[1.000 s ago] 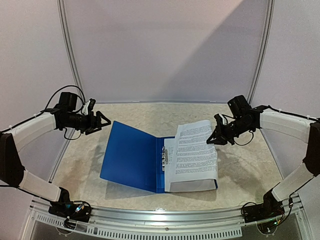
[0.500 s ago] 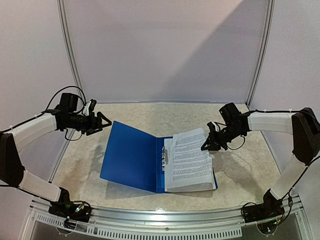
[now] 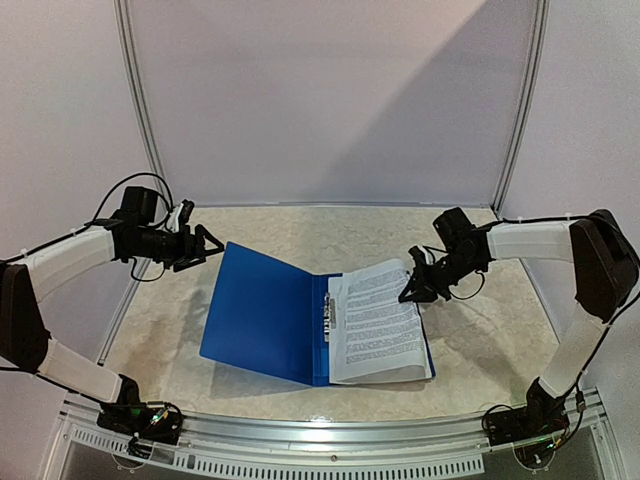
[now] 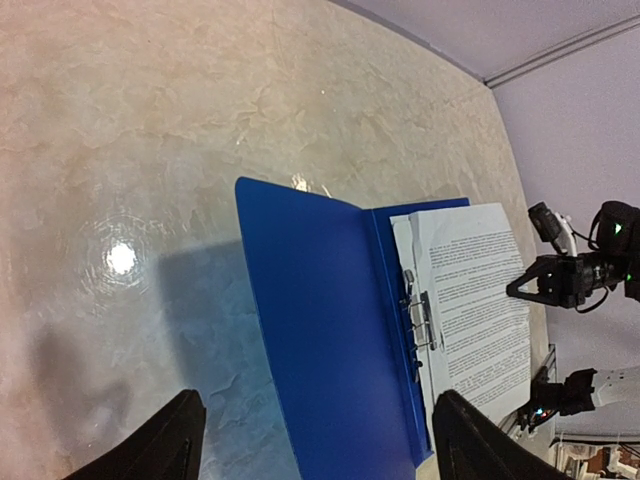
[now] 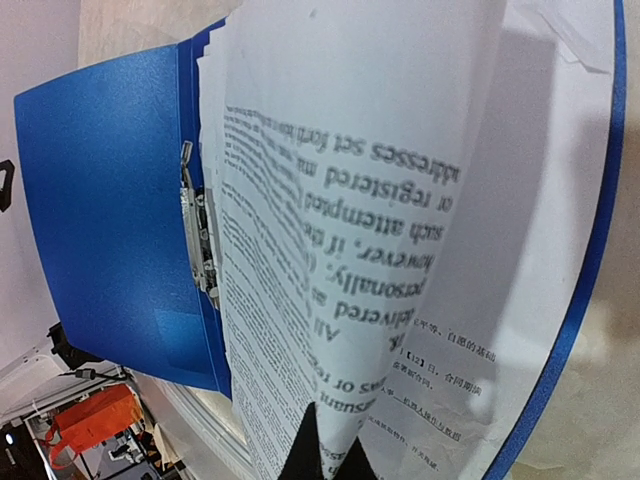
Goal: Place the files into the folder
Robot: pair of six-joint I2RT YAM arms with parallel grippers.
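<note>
We see the folder (image 3: 262,315) lying open on the marbled tabletop (image 3: 480,340), its spine running from near to far. The left cover is tilted up off the surface and the right half lies flat. The files (image 3: 375,320) rest on that right half, their long axis parallel to the spine and their left edge close beside the metal clip (image 3: 328,318). The right claw (image 3: 412,288) is pressed together on the far right corner of the top sheet, holding it above the stack so the paper bows upward. The rest of the sheet lies to the left of that claw and toward the arm bases. In our judgement the coming move turns on this: the clip sits across the sheet's width from the pinch, so the paper has to be laid down leftward toward the spine. The left claw (image 3: 207,243) hangs spread and empty above the far left edge of the raised cover. It is nearer the cover than the sheets and touches nothing that we can see. The folder is thin, smooth, glossy blue plastic. The sheets are limp white paper with dense black print, likely to curl or slide, and the clip is small bright metal.
</note>
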